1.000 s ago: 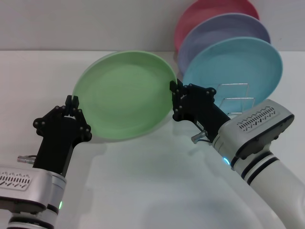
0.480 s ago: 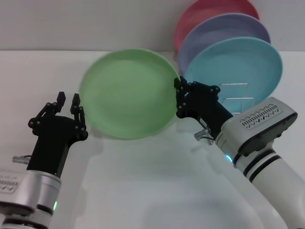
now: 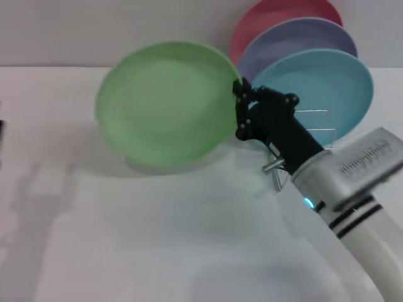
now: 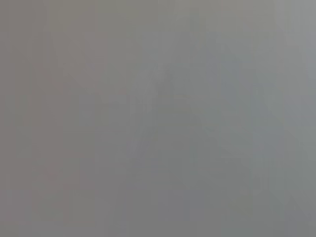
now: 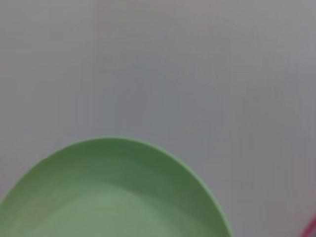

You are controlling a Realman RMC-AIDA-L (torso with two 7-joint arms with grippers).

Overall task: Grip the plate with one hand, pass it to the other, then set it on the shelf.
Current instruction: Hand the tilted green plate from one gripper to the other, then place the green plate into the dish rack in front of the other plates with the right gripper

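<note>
The light-green plate is held up in the air, tilted toward me, left of the rack. My right gripper is shut on its right rim. The plate also fills the lower part of the right wrist view. The silver wire shelf stands just behind and right of the right gripper, partly hidden by the arm. My left gripper is out of the head view; the left wrist view shows only a blank grey surface.
A turquoise plate, a lavender plate and a pink plate stand upright in the shelf at the back right. The white table lies below and in front.
My left gripper let go of the plate's left rim, opened and withdrew out of view. My right gripper lifted the plate up and slightly toward the rack.
</note>
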